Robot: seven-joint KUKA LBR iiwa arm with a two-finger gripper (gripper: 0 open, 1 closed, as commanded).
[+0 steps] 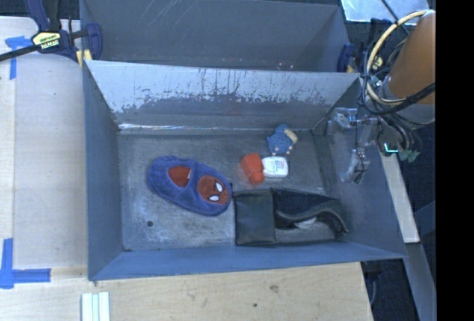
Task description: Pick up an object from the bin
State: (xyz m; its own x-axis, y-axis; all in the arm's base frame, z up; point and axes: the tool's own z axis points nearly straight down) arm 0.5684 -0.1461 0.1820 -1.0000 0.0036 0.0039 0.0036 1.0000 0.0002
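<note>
My gripper [358, 158] hangs over the bin's right sloping wall, above the floor, with nothing seen in it. Nearest to it on the floor lies a black fabric pouch [290, 217] along the front wall, below and left of the gripper. A small orange and white object [264, 167] sits in the middle of the floor. Just behind it is a small blue figure [280, 139] with a tan patch.
A blue slipper [189, 184] with red face patches lies at the left of the floor. The arm with its cables and orange cover stands outside the bin's right rim. Bare floor shows at the back left.
</note>
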